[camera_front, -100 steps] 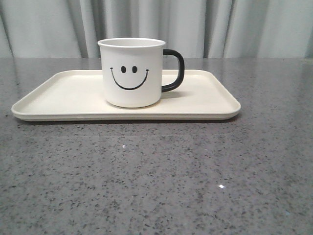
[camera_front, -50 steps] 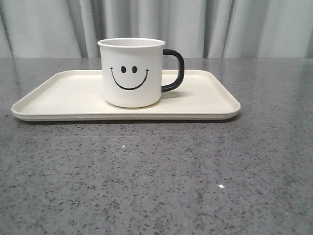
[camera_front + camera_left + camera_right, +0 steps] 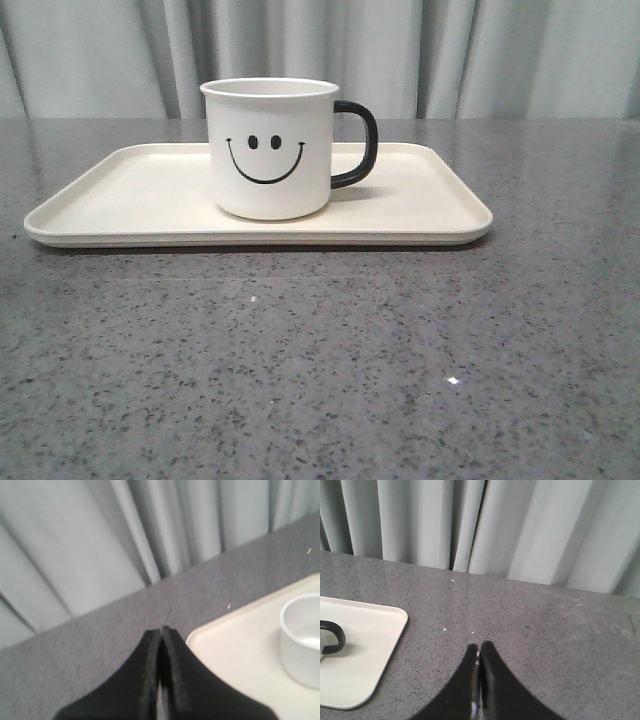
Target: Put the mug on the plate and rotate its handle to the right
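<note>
The mug [image 3: 270, 148] stands upright on the plate [image 3: 120, 200], roughly at its middle and a little toward the near rim, with its smiley face turned to the front camera. The handle [image 3: 358, 144] sticks out to the right side of the mug, its dark loop clear of the plate's surface. The plate lies flat on the grey speckled table [image 3: 320, 360], with a grey curtain [image 3: 500, 55] hanging behind. Neither arm shows in the front view, so both sets of fingers are well apart from the mug. In the left wrist view the left gripper [image 3: 160, 635] has its 2 fingers pressed together with nothing between them, hovering above the table just beside a corner of the plate; the mug's rim [image 3: 302, 630] shows farther along the plate, untouched. In the right wrist view the right gripper [image 3: 479, 652] likewise has its 2 fingers closed against each other and empty, held over bare table off the plate's right end, with the handle [image 3: 332, 635] visible at the picture's edge, apart from the fingertips.
</note>
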You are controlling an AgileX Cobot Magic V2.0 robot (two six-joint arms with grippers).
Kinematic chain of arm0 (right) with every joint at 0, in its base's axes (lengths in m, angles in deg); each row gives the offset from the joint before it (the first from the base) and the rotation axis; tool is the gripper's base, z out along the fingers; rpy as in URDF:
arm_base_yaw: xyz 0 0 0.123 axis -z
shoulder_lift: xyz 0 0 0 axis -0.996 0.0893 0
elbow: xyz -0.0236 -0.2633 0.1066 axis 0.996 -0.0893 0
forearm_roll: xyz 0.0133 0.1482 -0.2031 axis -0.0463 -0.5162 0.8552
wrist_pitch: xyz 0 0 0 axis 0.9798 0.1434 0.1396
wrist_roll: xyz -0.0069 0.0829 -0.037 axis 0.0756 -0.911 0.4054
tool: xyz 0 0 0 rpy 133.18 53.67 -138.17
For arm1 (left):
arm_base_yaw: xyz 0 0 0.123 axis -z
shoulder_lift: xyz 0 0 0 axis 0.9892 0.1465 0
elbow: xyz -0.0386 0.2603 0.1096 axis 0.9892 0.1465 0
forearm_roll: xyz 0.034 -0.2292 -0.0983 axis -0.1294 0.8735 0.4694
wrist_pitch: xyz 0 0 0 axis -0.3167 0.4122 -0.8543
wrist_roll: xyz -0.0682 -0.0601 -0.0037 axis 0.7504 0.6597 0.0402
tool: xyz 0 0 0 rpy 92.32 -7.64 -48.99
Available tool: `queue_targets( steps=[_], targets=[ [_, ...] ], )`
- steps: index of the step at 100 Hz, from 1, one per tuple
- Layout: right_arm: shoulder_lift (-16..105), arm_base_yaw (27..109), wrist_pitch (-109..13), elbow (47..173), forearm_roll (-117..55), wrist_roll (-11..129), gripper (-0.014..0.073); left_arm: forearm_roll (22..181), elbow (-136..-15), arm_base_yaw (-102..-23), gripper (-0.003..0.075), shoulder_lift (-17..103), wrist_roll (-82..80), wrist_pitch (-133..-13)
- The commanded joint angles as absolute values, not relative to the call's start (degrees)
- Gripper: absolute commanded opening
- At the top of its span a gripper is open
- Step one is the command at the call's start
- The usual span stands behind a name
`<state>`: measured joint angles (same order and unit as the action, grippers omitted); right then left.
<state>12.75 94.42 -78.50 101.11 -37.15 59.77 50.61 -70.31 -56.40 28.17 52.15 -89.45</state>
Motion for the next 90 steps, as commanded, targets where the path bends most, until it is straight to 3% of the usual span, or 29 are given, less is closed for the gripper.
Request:
queue_targets(
  steps=[1, 12, 23, 53, 90],
  targets=[
    [12.93, 94.39, -74.89, 102.34, -37.32, 59.67, -0.006, 52.26, -62.62, -58.83, -0.002, 21.88, 52.84, -69.07],
    [12.93, 94.39, -74.89, 102.34, -37.32, 59.67, -0.006, 56.25, -49.81, -62.61, -0.002, 14.12, 52.84, -54.58],
    [12.93, 94.39, -74.89, 102.34, -37.32, 59.67, -0.006, 60.97, -39.53, -66.23, -0.002, 6.32, 52.84, -48.46],
    [12.93, 94.39, -74.89, 102.34, -37.32, 59.67, -0.006, 69.69, -23.58, -74.15, -0.002, -9.59, 52.84, -48.21],
    [12.94, 94.39, -75.11, 102.34, -37.32, 59.67, -0.006, 69.69, -17.65, -75.34, -0.002, -16.81, 52.84, -50.23]
  ],
)
